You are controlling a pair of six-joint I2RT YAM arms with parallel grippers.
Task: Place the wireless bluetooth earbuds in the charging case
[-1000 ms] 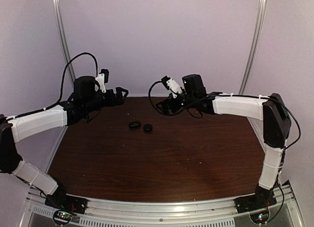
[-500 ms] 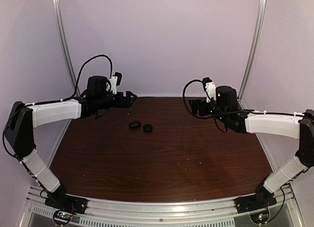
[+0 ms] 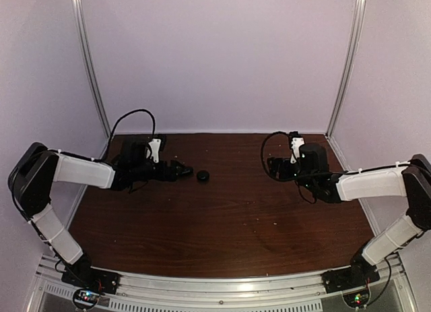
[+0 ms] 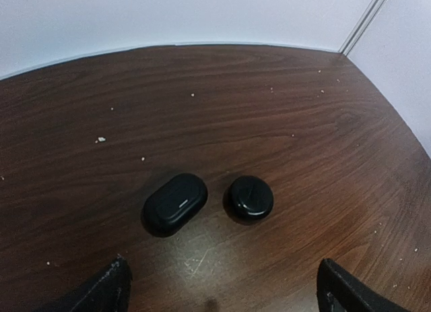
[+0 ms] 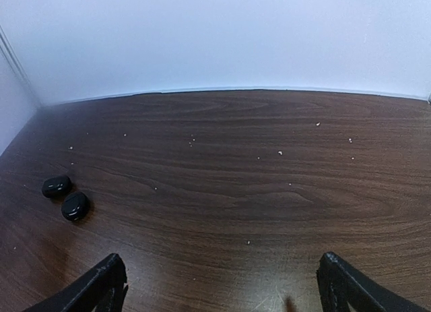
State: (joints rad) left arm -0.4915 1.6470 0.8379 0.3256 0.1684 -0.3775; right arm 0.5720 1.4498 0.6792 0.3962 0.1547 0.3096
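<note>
There's the left gripper spread wide and empty, just short of the charging case, a black earbud just beside the case, and the right gripper, equally wide and empty, well apart from the case.

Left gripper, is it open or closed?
Open: the left gripper has its fingertips wide apart at the wrist view's lower corners, gripping nothing.

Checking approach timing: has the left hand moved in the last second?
Yes: the left hand dropped from level with the table's far edge down to the charging case.
</note>
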